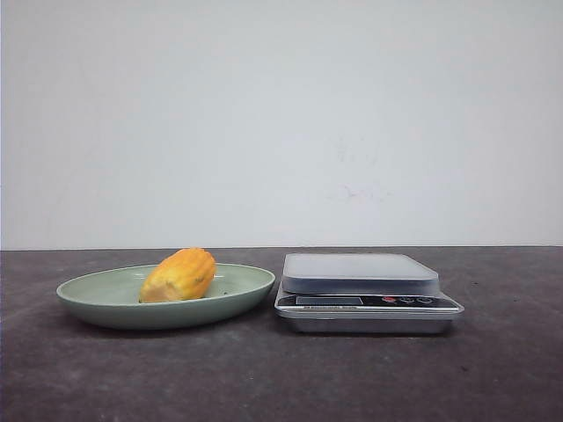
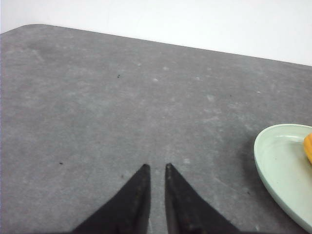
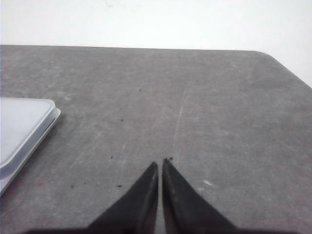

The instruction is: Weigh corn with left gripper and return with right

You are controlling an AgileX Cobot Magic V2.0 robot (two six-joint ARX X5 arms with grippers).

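Observation:
The yellow-orange corn (image 1: pixel 179 275) lies in a pale green plate (image 1: pixel 106 294) on the left of the dark table. A silver kitchen scale (image 1: pixel 365 290) stands right of the plate with nothing on its platform. In the left wrist view my left gripper (image 2: pixel 156 167) is shut and empty over bare table, with the plate's rim (image 2: pixel 263 161) and a sliver of the corn (image 2: pixel 308 147) off to one side. In the right wrist view my right gripper (image 3: pixel 161 162) is shut and empty over bare table, well apart from the scale's corner (image 3: pixel 29 122). Neither gripper shows in the front view.
A plain white wall stands behind the table. The table's rounded far corners show in both wrist views.

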